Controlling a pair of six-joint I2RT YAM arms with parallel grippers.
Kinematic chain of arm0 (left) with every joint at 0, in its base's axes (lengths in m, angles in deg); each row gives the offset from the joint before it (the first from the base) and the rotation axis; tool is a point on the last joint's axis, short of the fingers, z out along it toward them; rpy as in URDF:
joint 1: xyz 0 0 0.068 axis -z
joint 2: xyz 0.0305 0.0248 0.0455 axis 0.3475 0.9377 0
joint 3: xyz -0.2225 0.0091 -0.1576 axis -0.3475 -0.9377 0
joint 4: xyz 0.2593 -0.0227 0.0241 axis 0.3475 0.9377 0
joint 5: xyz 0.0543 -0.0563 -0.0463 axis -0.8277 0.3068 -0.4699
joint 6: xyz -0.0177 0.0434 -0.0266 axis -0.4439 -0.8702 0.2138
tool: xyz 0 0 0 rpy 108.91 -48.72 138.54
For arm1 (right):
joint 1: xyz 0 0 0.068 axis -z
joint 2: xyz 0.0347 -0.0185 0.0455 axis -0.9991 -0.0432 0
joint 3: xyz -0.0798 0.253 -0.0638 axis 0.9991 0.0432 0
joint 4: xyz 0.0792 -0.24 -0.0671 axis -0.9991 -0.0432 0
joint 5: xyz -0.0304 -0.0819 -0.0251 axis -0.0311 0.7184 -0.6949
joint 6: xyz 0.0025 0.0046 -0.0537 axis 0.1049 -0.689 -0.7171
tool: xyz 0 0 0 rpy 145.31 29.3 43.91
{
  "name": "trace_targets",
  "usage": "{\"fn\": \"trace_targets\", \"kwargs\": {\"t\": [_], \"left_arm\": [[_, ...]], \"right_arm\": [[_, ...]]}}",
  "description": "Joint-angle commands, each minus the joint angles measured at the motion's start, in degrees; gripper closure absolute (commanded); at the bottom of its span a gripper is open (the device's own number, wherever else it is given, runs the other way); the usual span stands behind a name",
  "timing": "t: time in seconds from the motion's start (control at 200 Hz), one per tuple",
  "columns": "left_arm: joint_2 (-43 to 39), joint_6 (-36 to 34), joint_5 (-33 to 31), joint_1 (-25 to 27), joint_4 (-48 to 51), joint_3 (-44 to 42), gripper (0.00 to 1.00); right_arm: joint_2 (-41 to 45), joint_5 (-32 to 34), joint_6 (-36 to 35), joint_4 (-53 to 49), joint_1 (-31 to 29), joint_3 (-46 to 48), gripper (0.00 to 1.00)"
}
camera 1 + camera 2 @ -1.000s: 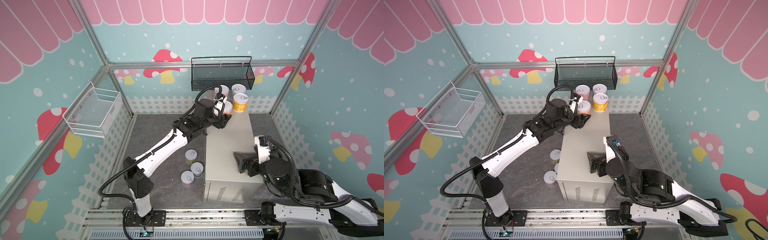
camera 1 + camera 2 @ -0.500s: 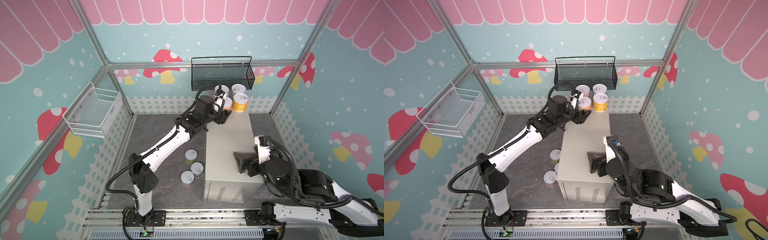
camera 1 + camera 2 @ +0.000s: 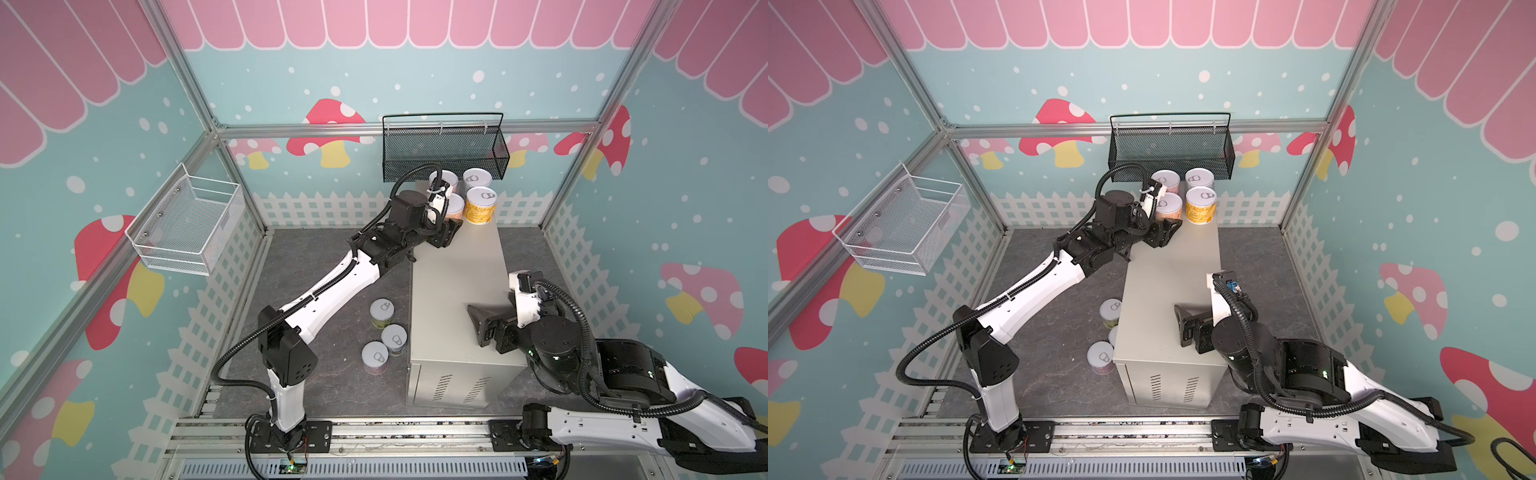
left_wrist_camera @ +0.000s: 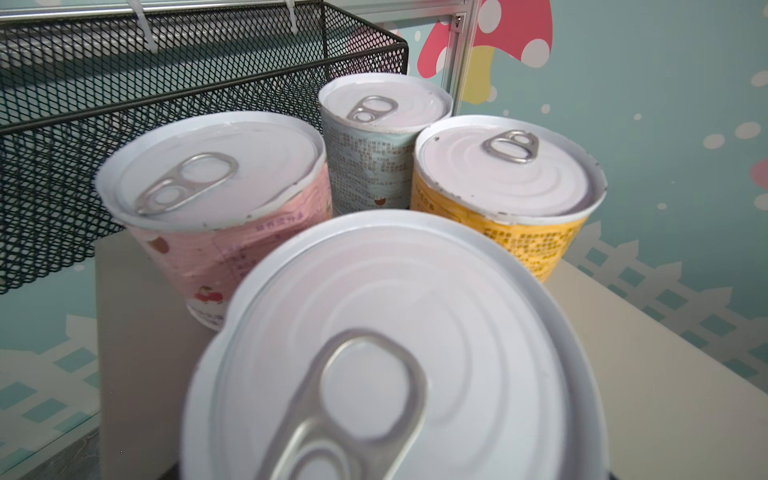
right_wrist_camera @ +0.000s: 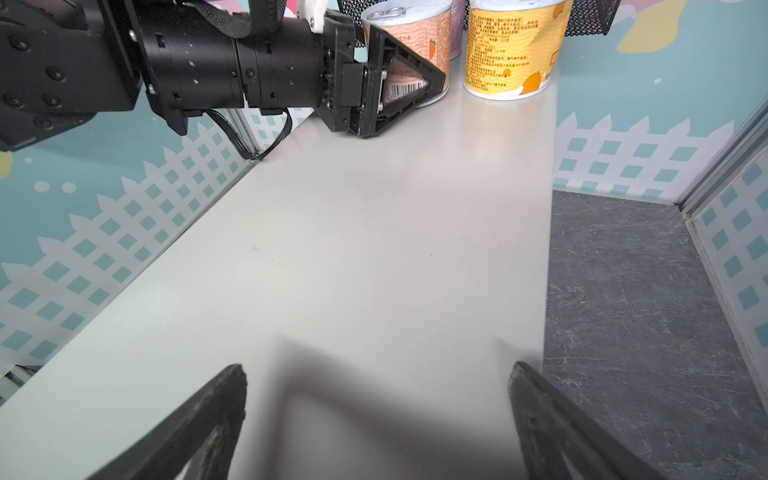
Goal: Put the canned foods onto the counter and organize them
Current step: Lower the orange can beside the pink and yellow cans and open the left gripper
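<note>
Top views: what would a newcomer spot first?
First, four cans clustered at the far end of the counter, below the black mesh basket, with the left gripper closed around the peach-labelled can beside the yellow can. Next, three cans stand on the floor left of the counter, while the right gripper hangs open and empty over its near end.

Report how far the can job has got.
Done: pink can, white-blue can and yellow can stand at the far end of the counter. In hand: the left claw grips the peach can beside them. Left: three floor cans beside the counter; the right claw hovers open and empty.
</note>
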Motion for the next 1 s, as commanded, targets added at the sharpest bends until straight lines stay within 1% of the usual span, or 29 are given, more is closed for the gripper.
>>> {"fn": "trace_targets", "kwargs": {"t": [0.0, 0.165, 0.255, 0.47, 0.71, 0.831, 0.996], "left_arm": [[2.83, 0.76, 0.44, -1.01, 3.77, -0.26, 0.28], [3.17, 0.84, 0.77, -1.04, 4.09, 0.09, 0.27], [3.18, 0.84, 1.05, -1.07, 4.21, 0.10, 0.25], [0.99, 1.24, 1.84, -0.96, 5.21, -0.43, 0.01], [-8.25, 2.55, 0.29, 0.16, 3.69, -8.64, 0.01], [-14.44, 3.57, -2.14, 0.89, 3.85, -13.92, 0.01], [-22.95, 4.58, -4.11, 0.98, 10.03, -18.84, 0.01]], "right_arm": [[-0.39, -4.01, 3.84, -7.94, 0.09, 1.93, 0.01], [-0.37, -4.03, 3.91, -7.93, 0.09, 2.11, 0.01], [-0.28, -3.99, 3.91, -7.91, 0.08, 2.21, 0.00], [-0.06, -3.56, 3.83, -7.30, 0.09, 2.98, 0.00], [-0.63, -3.40, 3.05, -6.62, 0.09, 2.69, 0.01], [-2.31, -1.99, 1.90, -6.71, 0.09, 0.51, 0.01], [-5.06, 1.30, -1.29, -6.10, 0.09, -4.50, 0.01]]}}
